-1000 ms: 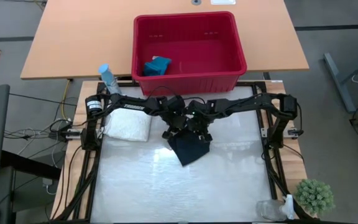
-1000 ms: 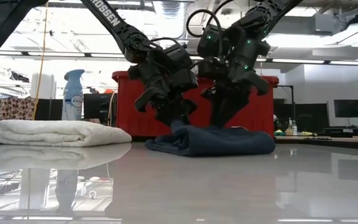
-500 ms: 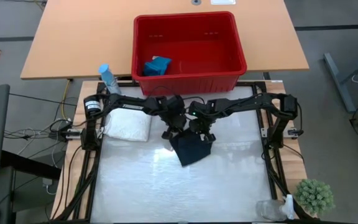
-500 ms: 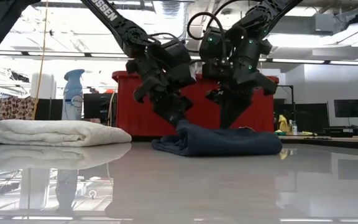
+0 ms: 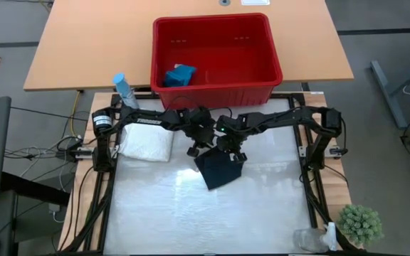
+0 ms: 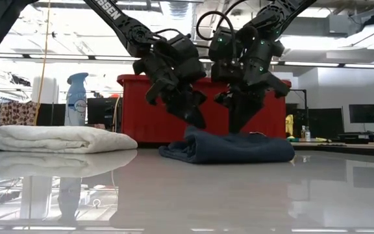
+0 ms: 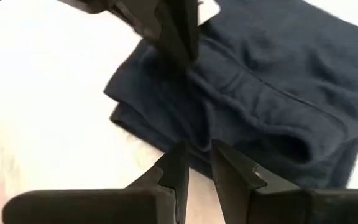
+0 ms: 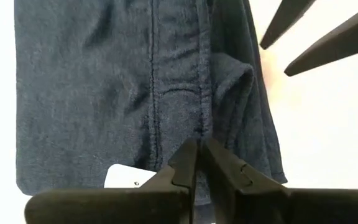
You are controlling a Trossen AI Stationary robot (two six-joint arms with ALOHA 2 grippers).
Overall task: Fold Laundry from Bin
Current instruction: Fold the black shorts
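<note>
L gripper [image 6: 197,120] now clear of navy cloth [image 6: 229,148]

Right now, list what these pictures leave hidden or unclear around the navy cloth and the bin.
- High view: both grippers cover the navy cloth's far edge.
- Right wrist view: whether the right gripper pinches fabric; its fingertips meet right over the cloth.
- Low view: the red bin's inside, hidden by its wall.
- High view: the teal item in the bin is too small to identify.

White letters "OSSEN", part of a longer word, stand on the left arm [image 6: 119,19]; the high view shows the full word, "TROSSEN".
</note>
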